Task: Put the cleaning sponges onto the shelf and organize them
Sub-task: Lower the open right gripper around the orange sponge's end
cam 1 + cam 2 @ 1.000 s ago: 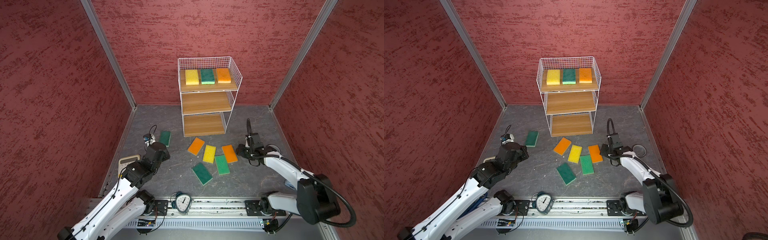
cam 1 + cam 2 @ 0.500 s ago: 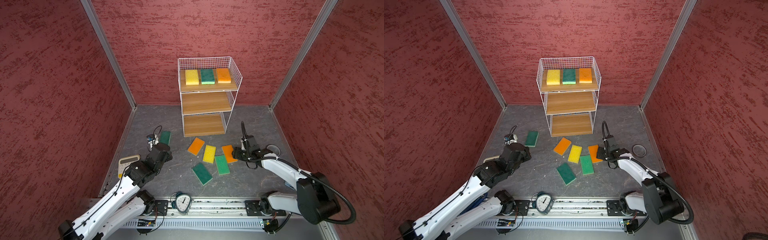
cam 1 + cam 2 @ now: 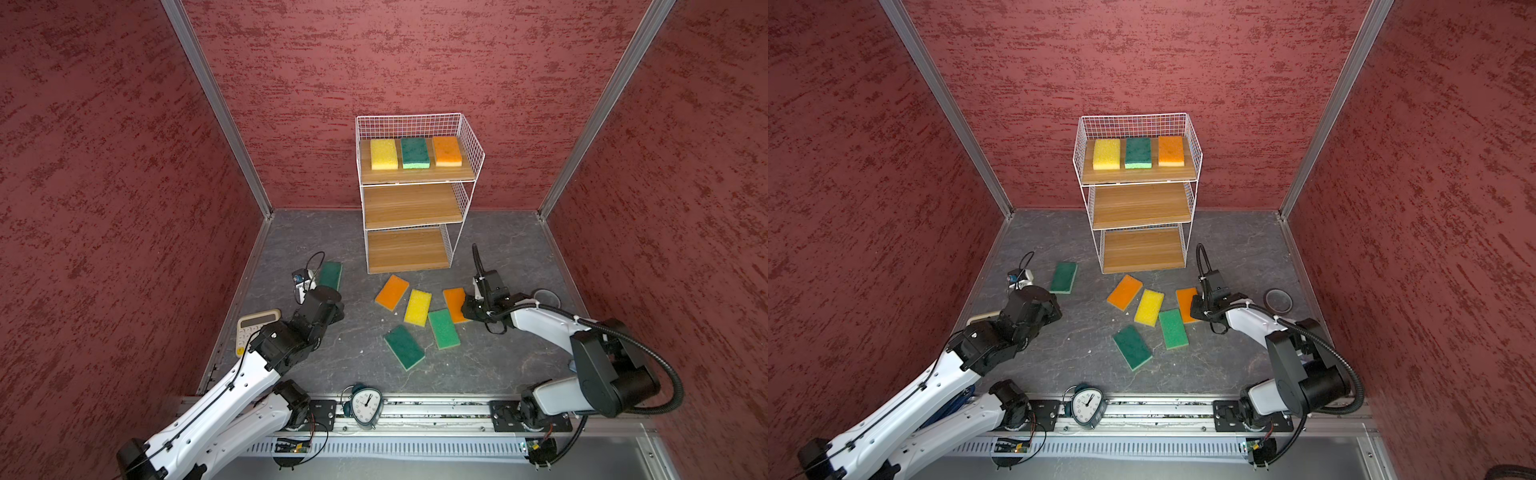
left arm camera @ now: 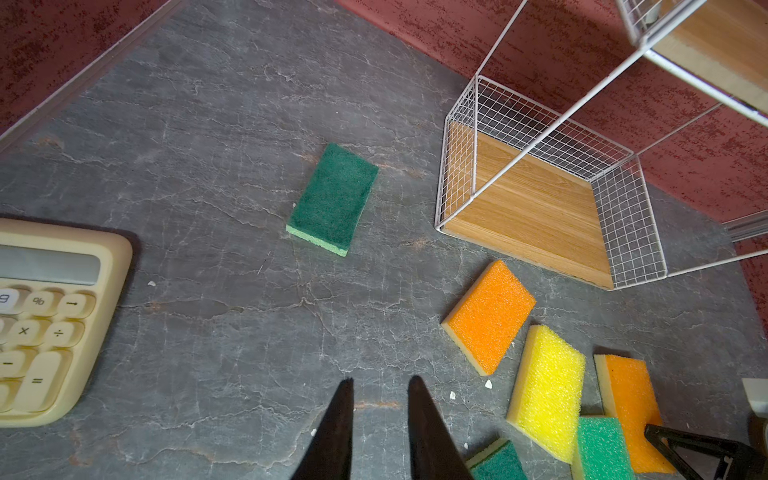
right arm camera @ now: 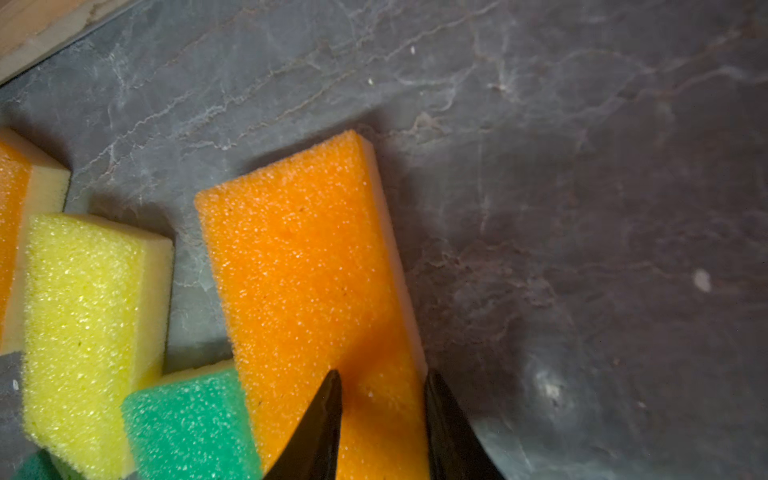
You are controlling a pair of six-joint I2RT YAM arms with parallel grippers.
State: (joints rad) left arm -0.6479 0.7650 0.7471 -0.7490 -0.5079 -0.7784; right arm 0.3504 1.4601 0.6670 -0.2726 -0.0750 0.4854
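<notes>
Though hidden overhead, tool (image 5: 382, 380) astride sponge (image 5: 299, 257)

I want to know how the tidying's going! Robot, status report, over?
Left gripper mostly shut, empty. Right gripper straddles orange sponge's edge, grip unclear. Shelf holds three sponges, top tier only. Light green sponge butts against the orange one.

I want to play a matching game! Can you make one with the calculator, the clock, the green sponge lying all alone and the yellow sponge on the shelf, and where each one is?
Things:
1. calculator
2. clock
3. lone green sponge
4. yellow sponge on the shelf

Places:
A. top board, left of a green sponge
B. on the floor, left of the shelf's bottom board
C. on the front rail
D. at the floor's left edge

Pairs: 1-D, 2-C, 3-B, 4-A
</notes>
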